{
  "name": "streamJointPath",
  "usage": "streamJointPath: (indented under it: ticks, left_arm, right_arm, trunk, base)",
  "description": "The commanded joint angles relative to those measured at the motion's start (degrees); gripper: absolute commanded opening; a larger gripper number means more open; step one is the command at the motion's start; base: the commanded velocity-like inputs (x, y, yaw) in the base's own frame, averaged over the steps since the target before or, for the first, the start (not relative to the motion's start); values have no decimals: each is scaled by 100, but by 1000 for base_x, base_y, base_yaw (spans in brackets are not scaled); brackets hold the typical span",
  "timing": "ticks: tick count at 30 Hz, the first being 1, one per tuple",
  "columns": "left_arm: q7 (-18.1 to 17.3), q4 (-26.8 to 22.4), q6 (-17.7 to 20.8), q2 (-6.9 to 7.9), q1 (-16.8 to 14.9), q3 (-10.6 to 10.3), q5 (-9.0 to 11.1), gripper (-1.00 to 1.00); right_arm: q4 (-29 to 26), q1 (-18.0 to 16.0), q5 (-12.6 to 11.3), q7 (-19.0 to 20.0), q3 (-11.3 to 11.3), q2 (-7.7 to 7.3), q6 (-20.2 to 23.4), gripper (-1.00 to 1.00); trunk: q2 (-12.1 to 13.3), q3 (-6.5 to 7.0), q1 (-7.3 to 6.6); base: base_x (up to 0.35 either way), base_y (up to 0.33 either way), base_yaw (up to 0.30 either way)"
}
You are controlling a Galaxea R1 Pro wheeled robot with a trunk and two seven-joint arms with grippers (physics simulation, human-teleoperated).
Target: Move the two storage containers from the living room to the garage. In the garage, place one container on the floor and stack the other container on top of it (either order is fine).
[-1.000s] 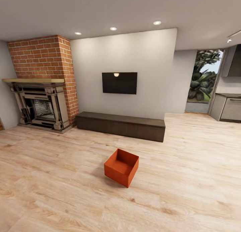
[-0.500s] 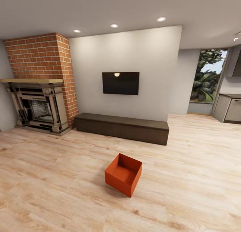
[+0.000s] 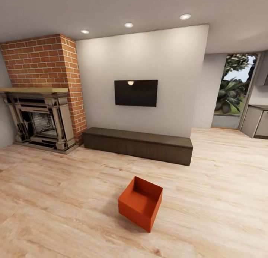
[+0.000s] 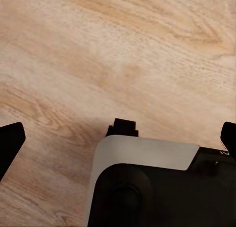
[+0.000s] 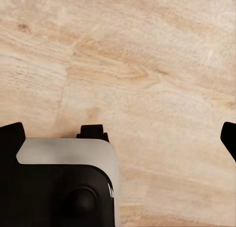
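Orange-red bin point(image 3: 140, 208) sits upright, open top up, on wood-plank floor point(image 3: 56, 198) of living room, corner turned toward camera, well apart from cabinet point(image 3: 137, 145). Low dark cabinet runs along white wall point(image 3: 149, 60), black TV point(image 3: 136, 93) mounted above it. Brick fireplace point(image 3: 41, 97) left of cabinet; window with plants point(image 3: 232, 86) far right. Left gripper point(image 4: 118, 133) jaws spread wide, nothing between, planks beneath. Right gripper point(image 5: 118, 136) jaws likewise spread, empty, over planks.
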Motion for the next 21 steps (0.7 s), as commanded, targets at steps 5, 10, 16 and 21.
streamJointPath:
  ticks: [5,10,16,21]
  left_arm:
    - [10,1,-17,1,-3,-47,50,100]
    - [10,3,-17,-2,-3,-47,52,100]
    - [10,2,-22,2,-3,-47,50,100]
    - [10,2,-25,1,-3,-47,50,100]
  right_arm:
    - [18,-7,-44,-8,48,-7,-30,100]
    - [18,-7,-45,-11,48,-9,-30,100]
    - [18,-7,-44,-11,48,-9,-30,100]
    - [18,-7,-45,-11,49,-3,-30,100]
  trunk:
    - [-4,-7,4]
    - [-4,-7,4]
    - [-4,-7,4]
    - [-4,-7,4]
  base:
    - [325,122,0]
    - [325,124,0]
    - [325,125,-3]
    - [324,140,-107]
